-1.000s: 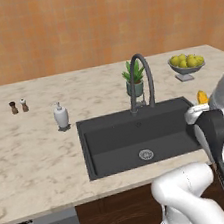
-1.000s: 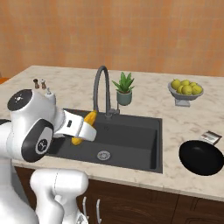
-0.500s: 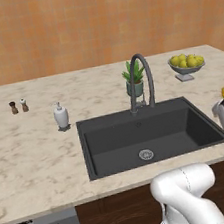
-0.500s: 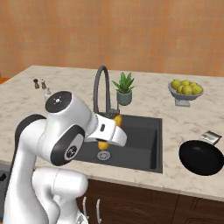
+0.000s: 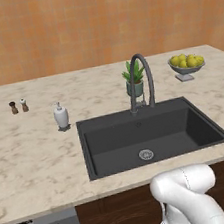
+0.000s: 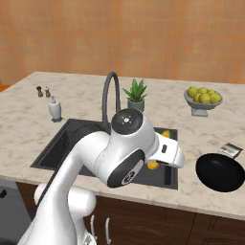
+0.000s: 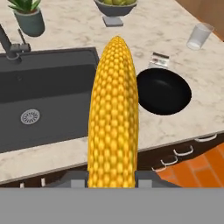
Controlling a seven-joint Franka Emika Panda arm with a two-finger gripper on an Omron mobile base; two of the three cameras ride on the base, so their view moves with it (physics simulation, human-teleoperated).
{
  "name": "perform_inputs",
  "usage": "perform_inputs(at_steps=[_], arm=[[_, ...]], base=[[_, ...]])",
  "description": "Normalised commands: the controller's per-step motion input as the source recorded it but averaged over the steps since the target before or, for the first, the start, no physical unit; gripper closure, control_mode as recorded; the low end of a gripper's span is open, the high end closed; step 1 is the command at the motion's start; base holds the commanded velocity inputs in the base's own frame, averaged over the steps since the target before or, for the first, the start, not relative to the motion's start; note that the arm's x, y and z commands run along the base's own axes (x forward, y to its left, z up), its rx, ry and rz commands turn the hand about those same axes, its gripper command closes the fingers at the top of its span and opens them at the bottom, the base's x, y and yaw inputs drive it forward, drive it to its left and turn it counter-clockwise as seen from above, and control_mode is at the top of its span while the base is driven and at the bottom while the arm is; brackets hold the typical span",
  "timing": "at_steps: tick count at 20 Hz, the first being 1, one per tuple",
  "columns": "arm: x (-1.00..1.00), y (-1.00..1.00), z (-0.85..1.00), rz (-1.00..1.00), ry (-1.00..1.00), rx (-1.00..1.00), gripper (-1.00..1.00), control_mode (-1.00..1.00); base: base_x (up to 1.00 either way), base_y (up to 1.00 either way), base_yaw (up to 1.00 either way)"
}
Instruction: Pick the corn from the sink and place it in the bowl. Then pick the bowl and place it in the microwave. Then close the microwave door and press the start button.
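Corn (image 7: 113, 113) is clamped in the end effector (image 7: 112, 177), cob pointing straight out from the hand, tapered tip farthest from it. In the hand view it hangs above the front right part of the sink (image 7: 48, 94) and the desk (image 7: 183, 39) strip between sink and bowl. In the right base view only bits of yellow show around the white hand, over the sink's right end.

Bowl (image 7: 163, 91): round, black, upright on the marble desk just right of the sink, near the front edge. Nothing inside it. A small dark striped object (image 7: 160, 60) lies touching or just beside its far rim; cannot tell what it is.

Sink basin: dark grey, round metal drain (image 7: 29, 117) on its floor, no items on the visible floor. Arched grey faucet (image 5: 141, 81) stands at its back rim.

Behind the faucet, a potted green plant (image 5: 135, 79). Farther right at the back, a grey pedestal bowl of lemons (image 5: 187, 65). Clear glass (image 7: 199, 36) stands on the desk beyond the black bowl, well apart from it.

Left of the sink: white soap dispenser (image 5: 60, 116) near the basin's back corner; two small shakers (image 5: 18, 106) farther left, side by side.
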Motion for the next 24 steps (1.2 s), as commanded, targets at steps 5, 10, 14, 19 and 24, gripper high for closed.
perform_inputs(at_steps=[5, 10, 14, 19, 24], arm=[[0.89, -1.00, -0.04, 0.00, 0.08, 0.00, 1.00, -1.00], [0.81, -0.90, -0.76, 0.00, 0.16, -0.07, 1.00, -1.00], [0.49, -0.80, -0.85, 0.01, 0.08, -0.09, 1.00, -1.00], [0.22, -0.69, -0.66, 0.03, 0.06, 0.00, 1.00, -1.00], [0.49, -0.36, -0.27, 0.04, 0.00, 0.00, 1.00, -1.00]], base=[[0.00, 0.00, 0.00], [0.00, 0.00, 0.00], [0.00, 0.00, 0.00], [0.00, 0.00, 0.00], [0.00, 0.00, 0.00]])
